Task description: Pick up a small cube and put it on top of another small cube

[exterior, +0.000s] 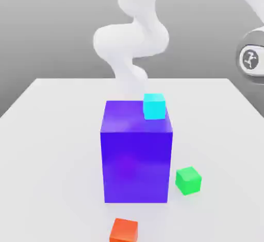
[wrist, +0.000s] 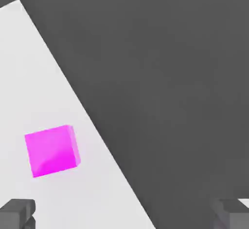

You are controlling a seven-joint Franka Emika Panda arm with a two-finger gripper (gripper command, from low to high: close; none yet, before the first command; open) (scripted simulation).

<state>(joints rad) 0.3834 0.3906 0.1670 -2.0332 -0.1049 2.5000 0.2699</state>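
A magenta-pink cube point(wrist: 52, 151) lies on the white tabletop point(wrist: 29, 82), close to its edge, as we look from the hand view. The gripper point(wrist: 124, 215) has its jaws spread wide with nothing between them, and we judge the step in hand to be lining up over that cube. If the descent comes down off-centre, we think a finger could knock it toward the edge and over; closing while the cube sits askew to the jaws could twist it or leave a corner grip that slips. A tilted or hasty release could topple the stack. Farther out, in the exterior view, we see a cyan cube point(exterior: 154, 107) that appears to rest on a large purple-blue block point(exterior: 136, 166), a green cube point(exterior: 188, 180) beside the block and an orange-red cube point(exterior: 124, 230) in front. Behind stands the white arm point(exterior: 131, 40). On the exterior view's right, a round badge point(exterior: 250, 59) carries a small pale figure on dark; we can read no writing on it.
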